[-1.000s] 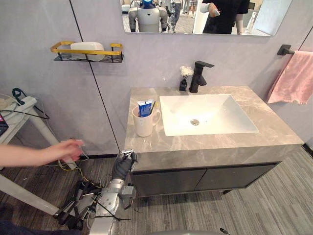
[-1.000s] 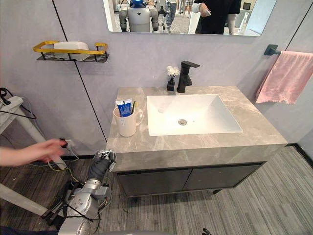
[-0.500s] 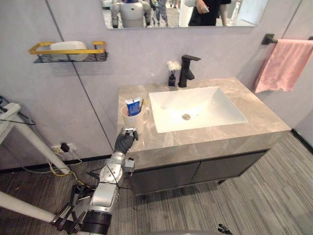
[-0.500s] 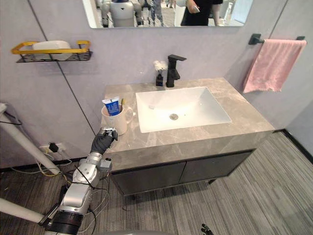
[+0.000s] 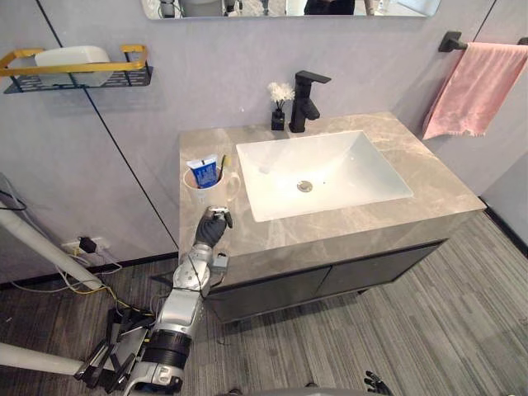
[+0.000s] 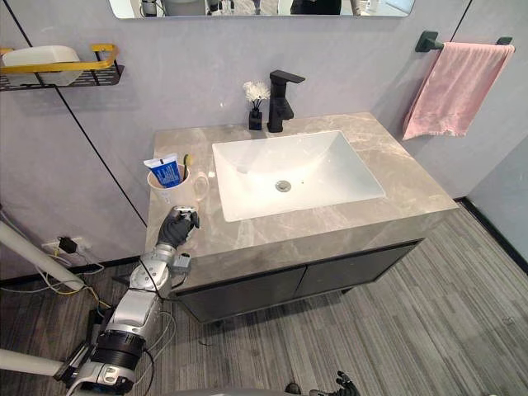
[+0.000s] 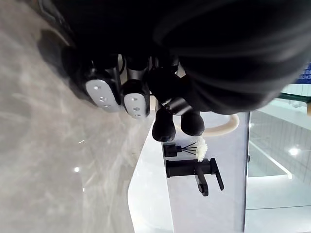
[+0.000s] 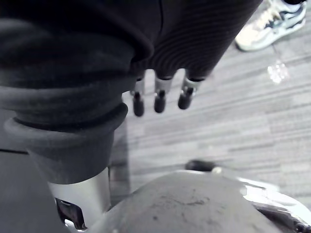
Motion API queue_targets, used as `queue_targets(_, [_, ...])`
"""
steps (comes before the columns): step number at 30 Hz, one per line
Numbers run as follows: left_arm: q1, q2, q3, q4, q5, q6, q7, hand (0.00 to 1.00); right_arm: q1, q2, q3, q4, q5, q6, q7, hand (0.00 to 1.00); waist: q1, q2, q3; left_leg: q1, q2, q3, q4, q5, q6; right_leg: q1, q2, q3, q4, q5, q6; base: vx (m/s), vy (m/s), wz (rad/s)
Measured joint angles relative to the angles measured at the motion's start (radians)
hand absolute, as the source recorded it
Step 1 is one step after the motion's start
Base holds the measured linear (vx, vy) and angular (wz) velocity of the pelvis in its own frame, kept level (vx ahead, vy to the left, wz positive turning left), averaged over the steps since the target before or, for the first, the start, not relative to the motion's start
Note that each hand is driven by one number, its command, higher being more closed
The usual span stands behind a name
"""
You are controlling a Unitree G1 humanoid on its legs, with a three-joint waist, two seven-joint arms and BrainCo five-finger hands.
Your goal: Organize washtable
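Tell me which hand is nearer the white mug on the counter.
Left. The left hand is over the counter near its front edge, just in front of the mug; the right hand hangs low over the floor, off the counter.

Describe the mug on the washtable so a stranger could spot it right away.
Start at the grey marble countertop with the white sink set into it. Left of the sink stands a cream mug. It alone has a handle and holds a blue toothpaste tube, unlike the small black vase by the faucet.
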Motion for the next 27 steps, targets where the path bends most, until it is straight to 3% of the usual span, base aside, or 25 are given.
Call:
queue_targets(10, [-0.039,0.03,0.034,0.0,0.001,-0.001,0.01,1.0,0.005,-0.002,0.026,-0.034,-0.001,-0.001,0.0,0.0,0.0,-0.009,0.019,-0.02,0.0,0.0,0.003,0.0,0.0,-0.018,0.001,0.0,-0.004,0.003,-0.001,0.0,0.0,0.0])
queue_targets(19, [-0.128,0.113,0.177,0.033,0.024,0.02,0.09,1.0,0.006,-0.002,0.038,-0.092,-0.002,-0.004,0.002,0.0,0.001,-0.017,0.07,-0.049,-0.001,0.0,0.007,0.0,0.0,-0.038,0.004,0.0,-0.017,0.013,-0.001,0.0,0.0,0.0])
queue_targets(27, [-0.204,0.14,0.176,0.069,0.025,0.025,0.11,1.0,0.005,-0.001,0.038,-0.109,-0.001,-0.01,0.002,0.0,0.0,-0.022,0.105,-0.07,-0.001,0.001,0.025,0.0,0.001,-0.052,0.001,0.002,-0.016,0.025,-0.004,-0.02,0.001,-0.01])
